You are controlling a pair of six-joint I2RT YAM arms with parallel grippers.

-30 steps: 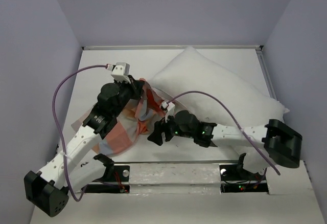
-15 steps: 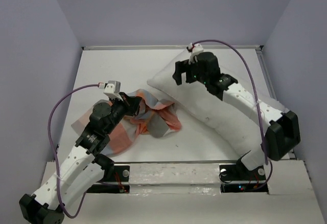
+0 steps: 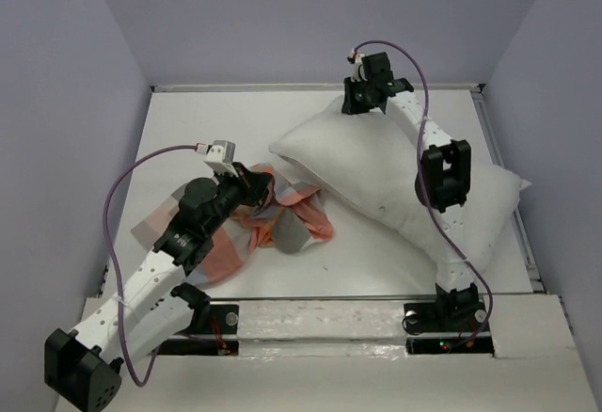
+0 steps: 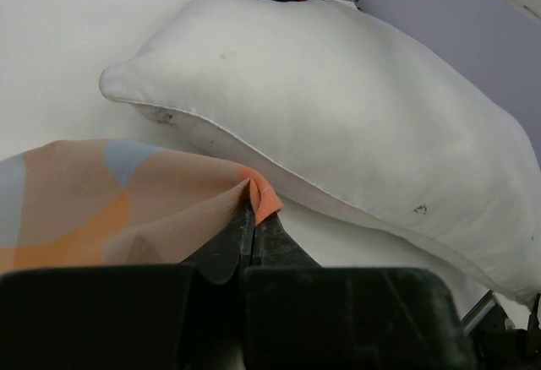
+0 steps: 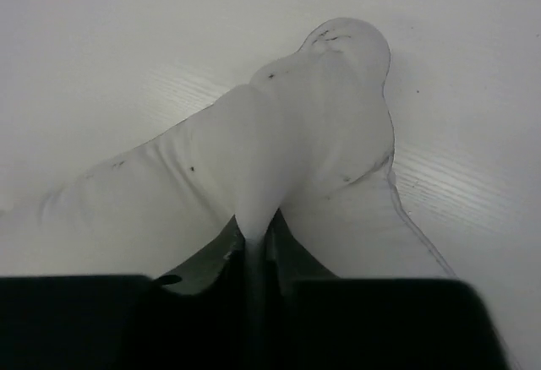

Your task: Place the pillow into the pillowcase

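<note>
Top external view: my left gripper (image 3: 261,189) clamps an orange edge of the thin orange, blue and grey checked pillowcase (image 3: 293,226), centre-left. My right gripper (image 3: 363,103) pinches the plump white fabric pillow (image 3: 376,167) by its top corner. White table (image 3: 188,125) lies open at upper left.

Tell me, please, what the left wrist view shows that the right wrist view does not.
Only the left wrist view shows the checked pillowcase, a fold of it pinched shut in the left gripper, with the pillow lying broadside beyond it. Only the right wrist view shows the right gripper closed on a bunched corner of that pillow, seen close up. Both views show the white pillow resting on the white table.
</note>
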